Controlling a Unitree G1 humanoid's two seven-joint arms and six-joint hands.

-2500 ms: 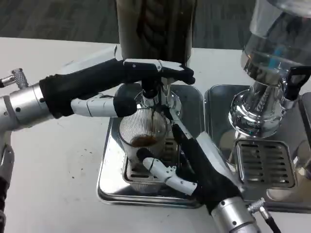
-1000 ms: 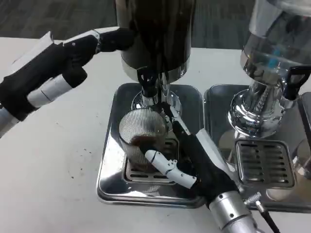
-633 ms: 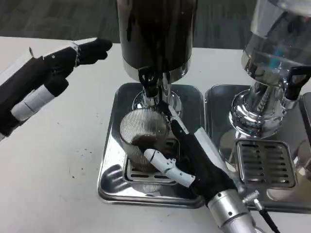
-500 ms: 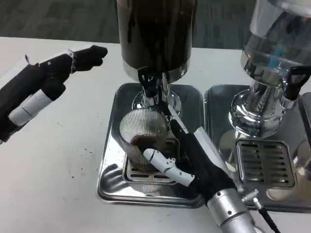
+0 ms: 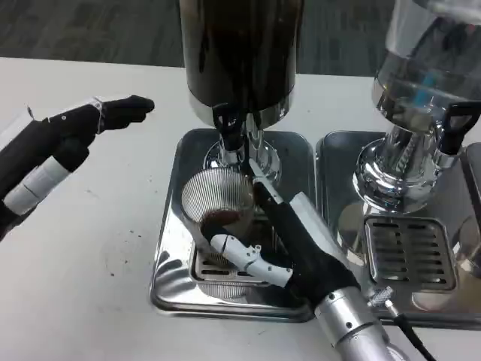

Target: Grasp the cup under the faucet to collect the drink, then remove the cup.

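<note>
The ribbed clear cup (image 5: 216,210) stands on the grate of the left drip tray (image 5: 169,256), towards the tray's middle, directly below the black faucet (image 5: 228,124) of the dark drink dispenser (image 5: 240,53); a little brown drink lies in its bottom. The right hand (image 5: 289,237) grips the cup from its right side: one white-and-black finger wraps across the near face of the cup, low down, and other fingers reach up along its far right side, so the cup sits inside the curl of the hand. The right forearm (image 5: 353,327) comes in from the near right corner of the table, slanting up and left over the tray's near edge. The left hand (image 5: 68,139) hovers over the white table (image 5: 83,248) near its left edge, well apart from the cup and the tray, holding nothing, its fingers stretched out together and pointing right towards the dispenser. A second dispenser (image 5: 421,98) with clear liquid stands on its own tray (image 5: 338,188) at the right.
</note>
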